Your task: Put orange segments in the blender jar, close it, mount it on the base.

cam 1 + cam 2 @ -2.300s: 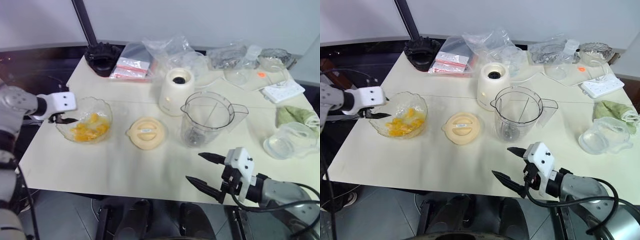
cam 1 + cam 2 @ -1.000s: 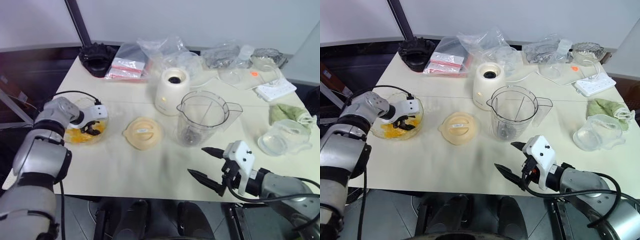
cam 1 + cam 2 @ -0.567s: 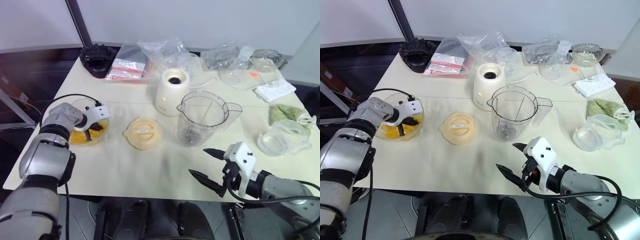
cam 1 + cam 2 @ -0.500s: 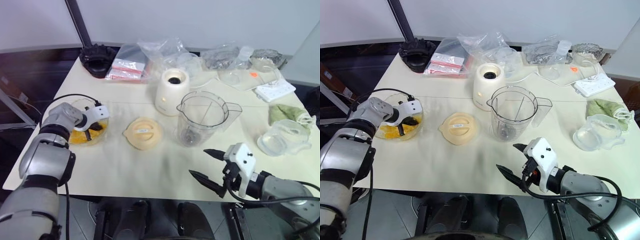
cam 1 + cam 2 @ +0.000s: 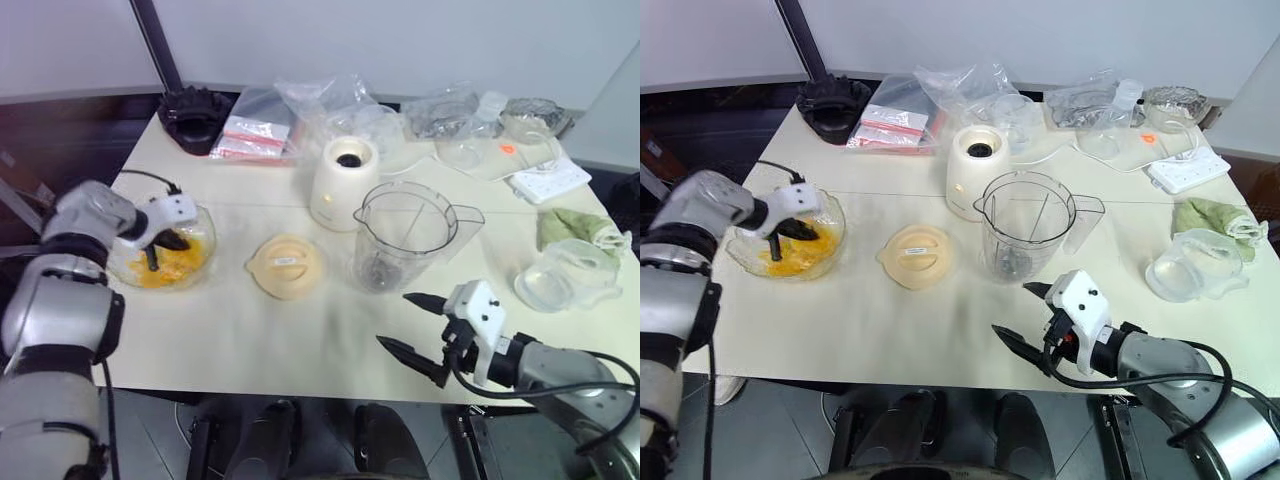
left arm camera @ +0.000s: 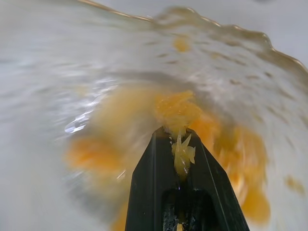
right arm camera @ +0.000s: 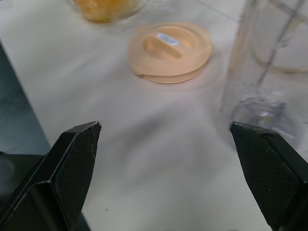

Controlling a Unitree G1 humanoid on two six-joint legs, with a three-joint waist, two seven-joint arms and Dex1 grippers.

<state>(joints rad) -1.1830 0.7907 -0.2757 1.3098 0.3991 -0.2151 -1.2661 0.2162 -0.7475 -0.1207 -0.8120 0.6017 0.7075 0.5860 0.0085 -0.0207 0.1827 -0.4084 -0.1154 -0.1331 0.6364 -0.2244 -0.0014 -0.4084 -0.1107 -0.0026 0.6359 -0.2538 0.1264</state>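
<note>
1. Left claw (image 6: 179, 144) pinched shut on one of the orange segments (image 6: 183, 153), hovering over the glass bowl (image 5: 205, 228) near the table's (image 5: 250, 340) left edge.
2. More segments sit in the bowl.
3. Right claw (image 5: 413, 328) spread wide, holding nothing, above the table's near edge, right of centre.
4. Blender jar (image 5: 405, 235) upright mid-table, no lid on, nothing orange seen inside.
5. Base (image 5: 346, 182) just behind the jar; pale-orange lid (image 5: 287, 265) flat between bowl and jar.

A lab-like test room is showing: a plain table (image 5: 300, 330) is holding plastic bags (image 5: 320, 105) and a power strip (image 5: 545, 180).
</note>
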